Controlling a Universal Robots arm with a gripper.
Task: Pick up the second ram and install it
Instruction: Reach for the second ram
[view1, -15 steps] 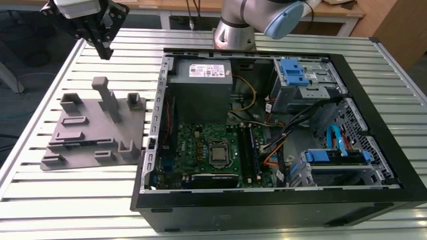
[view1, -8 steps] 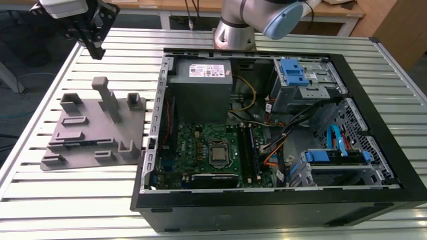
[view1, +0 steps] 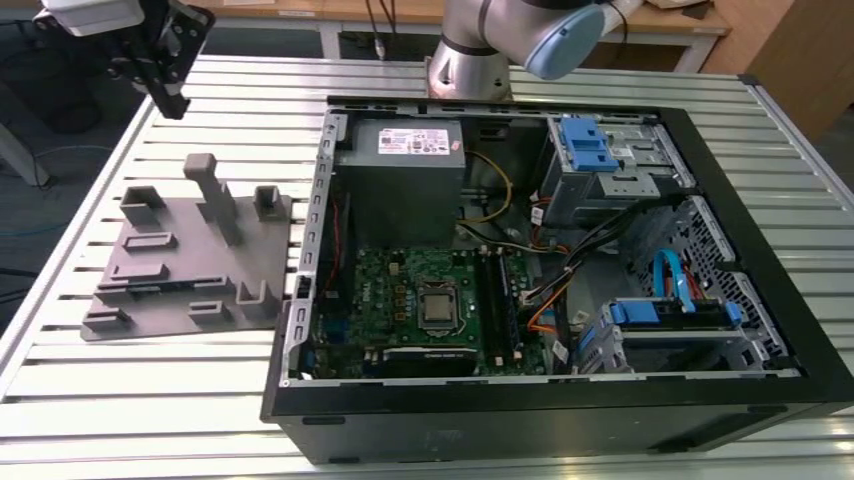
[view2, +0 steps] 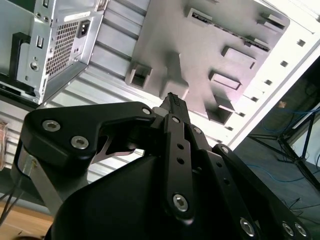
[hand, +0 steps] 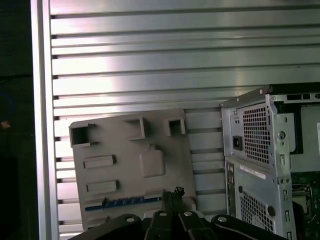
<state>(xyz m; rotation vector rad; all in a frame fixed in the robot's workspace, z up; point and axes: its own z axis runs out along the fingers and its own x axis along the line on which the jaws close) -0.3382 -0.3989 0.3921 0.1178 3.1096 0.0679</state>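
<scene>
The second ram (hand: 125, 202) is a narrow blue strip lying in a slot along one edge of the grey slotted tray (hand: 120, 145). My gripper (view1: 170, 104) hangs high over the table's far corner at the exterior view's left, well above and beyond the tray (view1: 160, 270). Its black fingers meet at the tips in both wrist views, shut with nothing between them (hand: 174, 193) (view2: 172, 101). The green motherboard (view1: 394, 285) lies inside the open computer case (view1: 310, 250), with its memory slots (view1: 505, 300) beside the processor socket.
The case stands on a slatted metal table (view1: 160, 400), to the exterior view's right of the tray, and holds a power supply (view1: 400, 170), cables and blue drive brackets (view1: 587, 145). An upright post (view1: 214, 195) rises from the tray. The arm's base (view1: 467, 60) stands behind the case.
</scene>
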